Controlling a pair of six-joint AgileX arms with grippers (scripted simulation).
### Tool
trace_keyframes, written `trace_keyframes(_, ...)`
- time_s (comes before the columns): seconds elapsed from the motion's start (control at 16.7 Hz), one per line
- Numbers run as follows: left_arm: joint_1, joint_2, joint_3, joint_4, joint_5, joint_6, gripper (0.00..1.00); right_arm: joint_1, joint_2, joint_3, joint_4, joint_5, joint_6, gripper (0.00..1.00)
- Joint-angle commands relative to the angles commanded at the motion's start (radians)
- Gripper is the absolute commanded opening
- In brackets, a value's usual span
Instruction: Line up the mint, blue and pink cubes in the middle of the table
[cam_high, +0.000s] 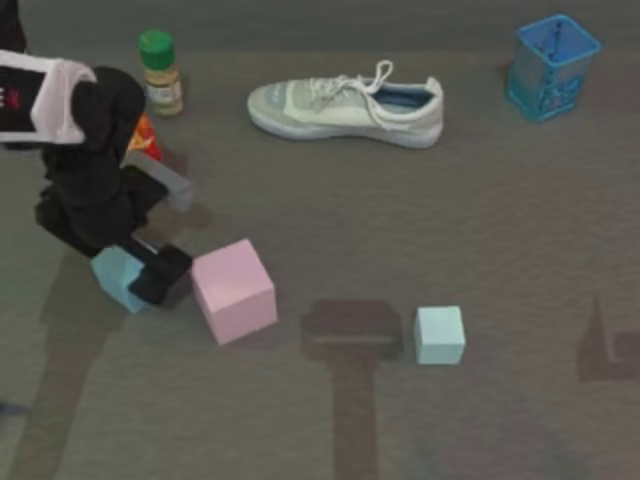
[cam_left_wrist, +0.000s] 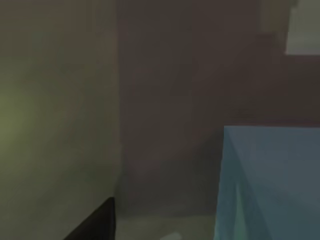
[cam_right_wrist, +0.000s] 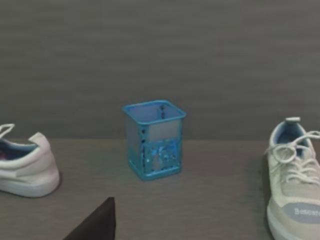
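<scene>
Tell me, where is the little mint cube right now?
In the top view the mint cube sits alone on the table, right of the middle near the front, well to the right of the pink cube.

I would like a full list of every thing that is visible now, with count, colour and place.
pink cube: 1, pale pink, left of centre
blue cube: 1, light blue, left side, at the left pincer
mint cube: 1, pale mint, right of centre
sneaker: 1 in top view, white-grey, far middle
perforated cup: 1, bright blue, far right
spice jar: 1, green lid, far left
table: 1, dark grey-brown
left pincer: 1, black, low by the blue cube
right arm: out of top view
</scene>
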Motion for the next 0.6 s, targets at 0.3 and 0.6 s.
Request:
trace_keyframes(0.3,0.000,0.017,-0.016,0.027,0.000,0.000,1.00,0.000,0.000,0.000,0.000,0.000,0.000,1.00)
trace_keyframes(0.6,0.000,0.017,-0.016,0.027,0.000,0.000,0.62,0.000,0.000,0.000,0.000,0.000,0.000,1.00)
